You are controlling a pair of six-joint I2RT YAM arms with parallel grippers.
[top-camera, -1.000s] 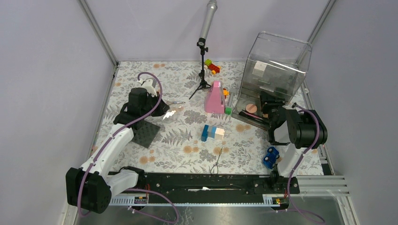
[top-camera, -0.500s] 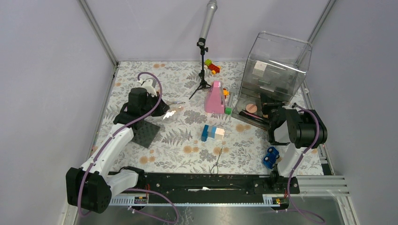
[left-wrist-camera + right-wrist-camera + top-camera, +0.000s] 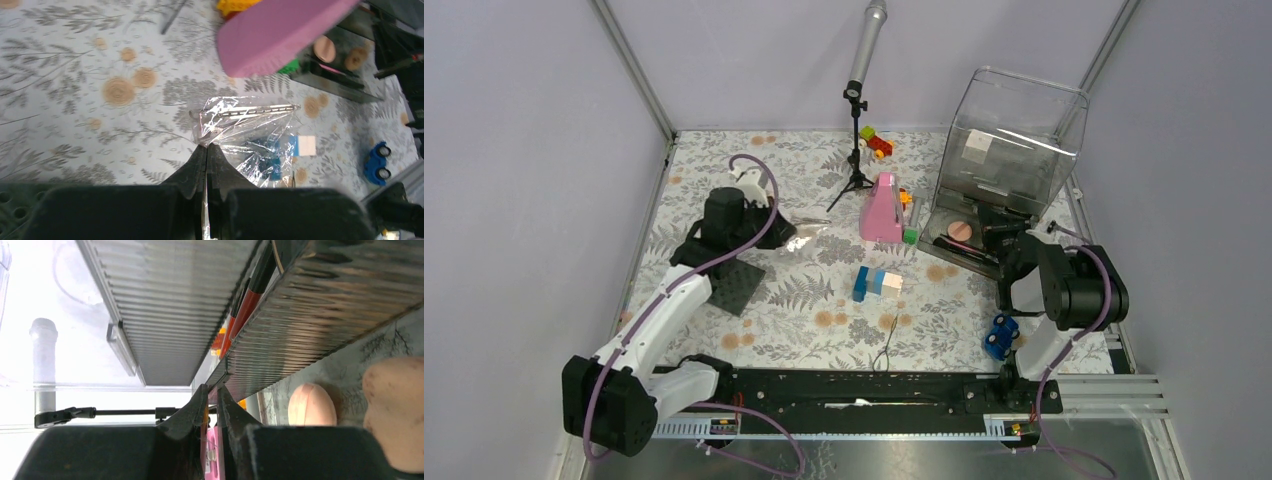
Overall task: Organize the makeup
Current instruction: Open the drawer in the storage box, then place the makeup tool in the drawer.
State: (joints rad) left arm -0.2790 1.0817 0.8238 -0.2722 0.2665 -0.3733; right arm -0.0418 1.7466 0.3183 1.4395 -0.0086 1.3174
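Sorting is underway: the left jaws clamp a clear wrapper [image 3: 250,125] well left of the organizer [image 3: 1014,150], the right jaws sit narrow at its tray [image 3: 936,222] of pencils [image 3: 247,305] and sponges [image 3: 311,405], grip unclear; next the wrapper probably needs carrying there.

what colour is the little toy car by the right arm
The toy car is blue; the left wrist view shows it best.

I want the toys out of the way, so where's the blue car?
Top view: the blue car sits front right on the table, beside the right arm and right of the blocks.
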